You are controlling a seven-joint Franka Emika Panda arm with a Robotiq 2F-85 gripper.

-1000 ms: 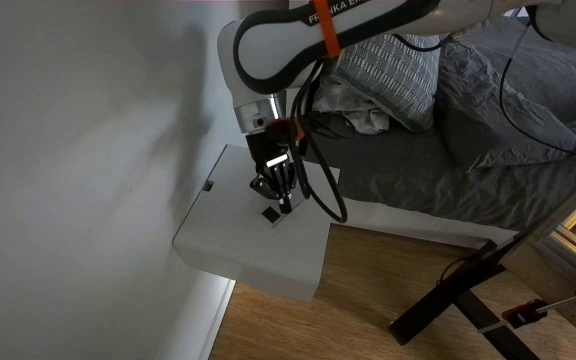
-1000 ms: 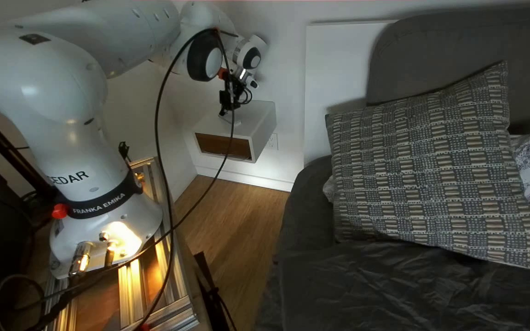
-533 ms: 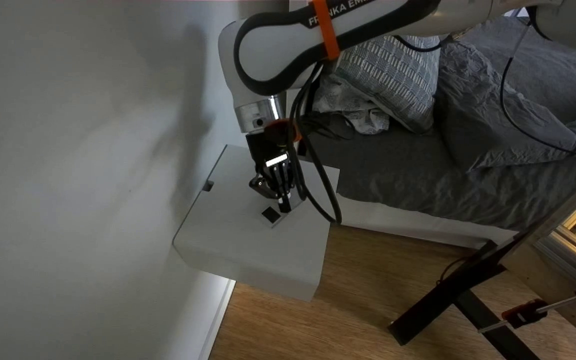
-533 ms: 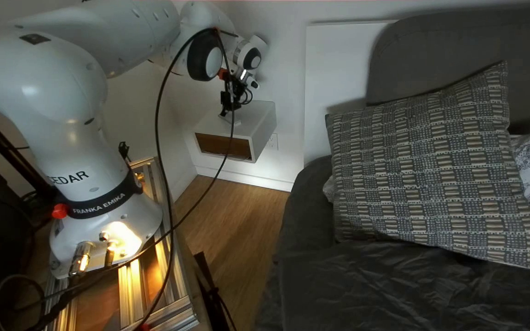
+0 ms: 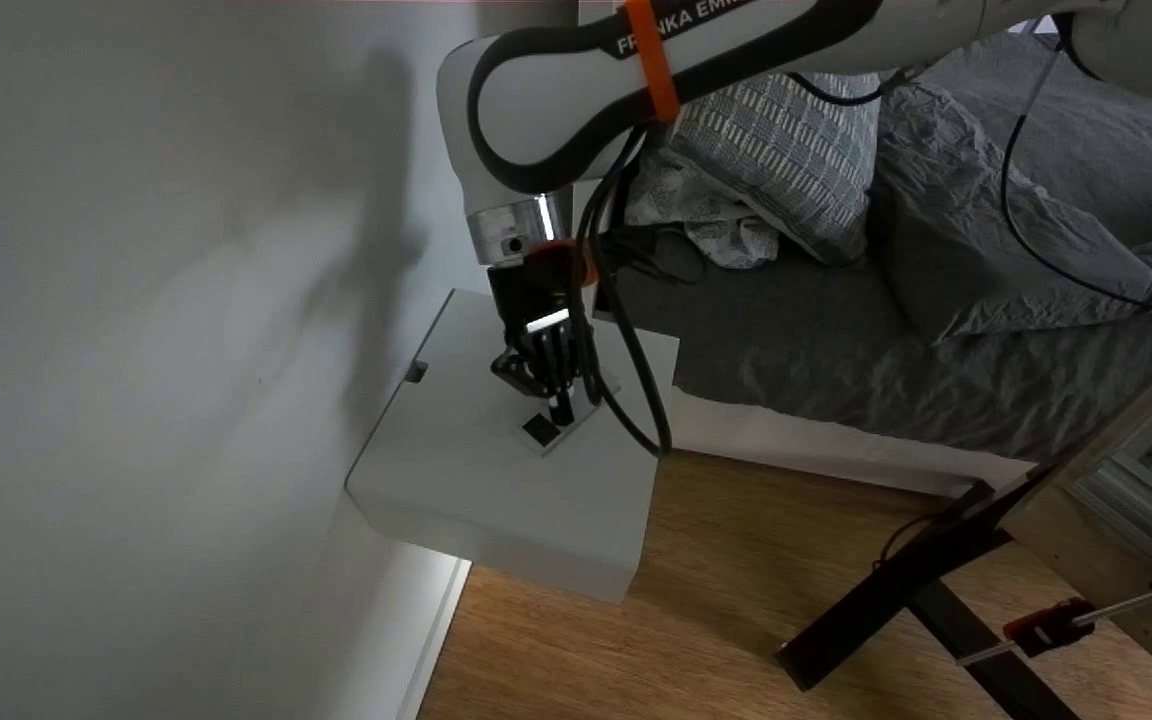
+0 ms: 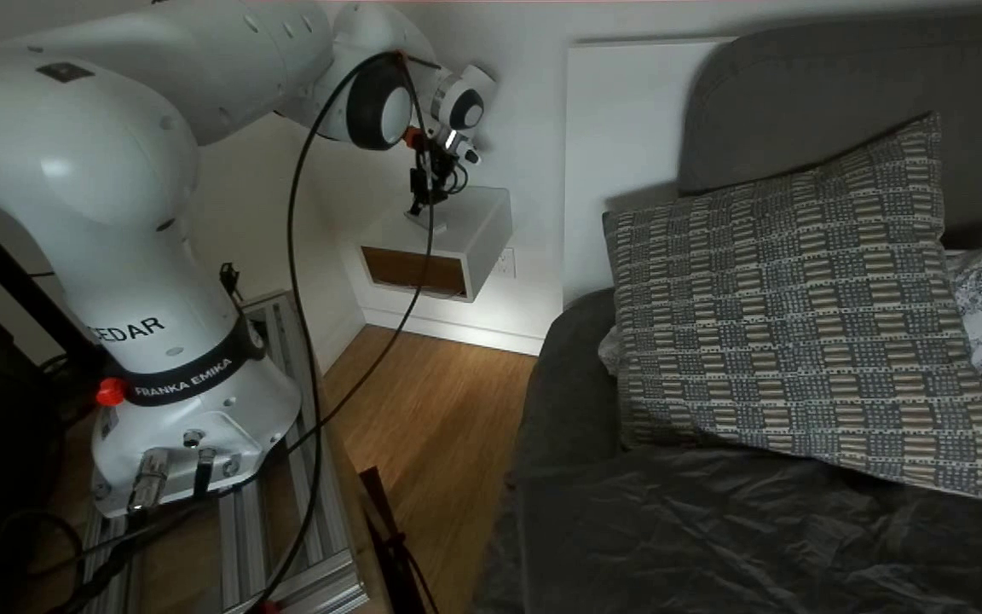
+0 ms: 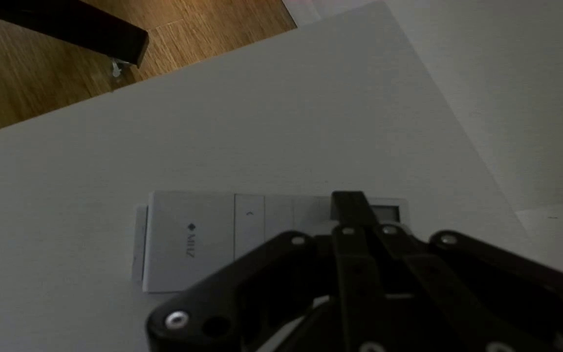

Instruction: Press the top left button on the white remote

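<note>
Here's the claw (image 7: pixel 365 220), black angular fingers (image 7: pixel 352 208) pressed together, right over the white remote (image 7: pixel 184 234)! Is it touching? From these angles I can't tell. The remote lies flat on the tabletop (image 7: pixel 262 132), a slim, smooth slab scored with fine seams, a little diamond mark (image 7: pixel 191 227) towards one end, and at the other a dark rectangular screen (image 7: pixel 387 213) just beside the fingertips. Matt and pale, that tabletop, the upper face of a boxy unit (image 6: pixel 491 239) with a brown hollow front. Below, grainy wooden floor (image 6: pixel 423 401); across the room, a patterned pillow (image 6: pixel 781 307) slumps on creased grey bedding (image 6: pixel 713 546).
</note>
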